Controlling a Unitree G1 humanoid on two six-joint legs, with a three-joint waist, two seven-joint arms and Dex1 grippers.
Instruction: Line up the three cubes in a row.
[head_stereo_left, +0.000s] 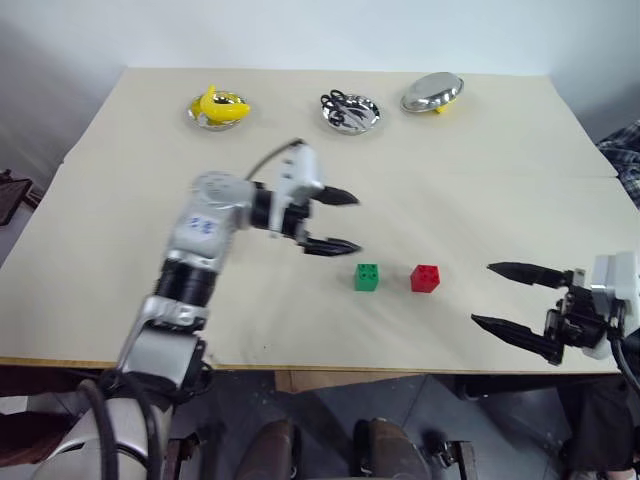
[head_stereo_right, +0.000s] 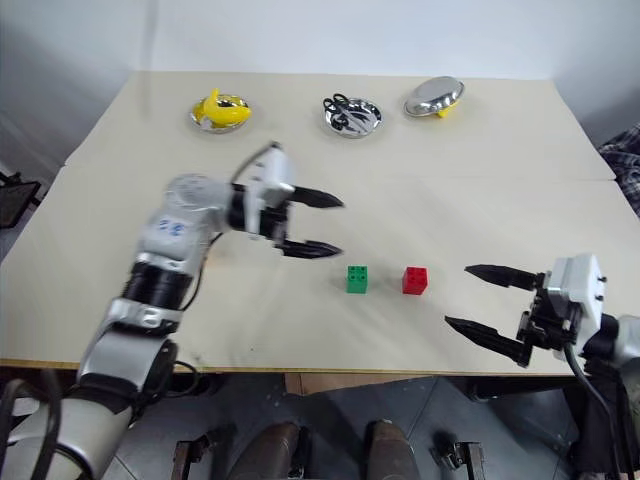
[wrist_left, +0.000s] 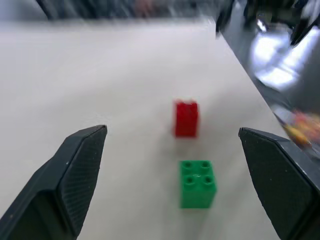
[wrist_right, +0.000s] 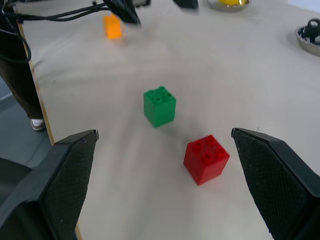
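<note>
Landmark: green cube (head_stereo_left: 367, 277), standing studs-up on the pale worktop (head_stereo_left: 120, 200), toward its near edge.

Red cube (head_stereo_left: 425, 278): just beside the green cube on the robot's right, a small gap between them, not touching; studs up. The two sit roughly level with each other across the worktop.

Orange-yellow cube (wrist_right: 113, 26): seen in the right wrist view, well apart from the green cube, on the side away from the red one, beyond it along the worktop and near the left arm's cables. It is hidden in the head views, so its exact spot cannot be told.

Left pincer (head_stereo_left: 335, 222): raised above the worktop, up and to the left of the green cube, pointing toward the robot's right. Fingers spread wide, nothing between them. In its wrist view the green cube lies close ahead between the fingers' lines and the red cube behind it.

Right pincer (head_stereo_left: 505, 297): to the right of the red cube, farther from the green cube, near the worktop's front edge, pointing left toward the cubes. Fingers wide apart, empty.

Far side of the worktop from the green cube: three small metal dishes in a row, one with a banana (head_stereo_left: 216, 105), one with black scissors (head_stereo_left: 345, 106), one tilted metal dish (head_stereo_left: 432, 93).
</note>
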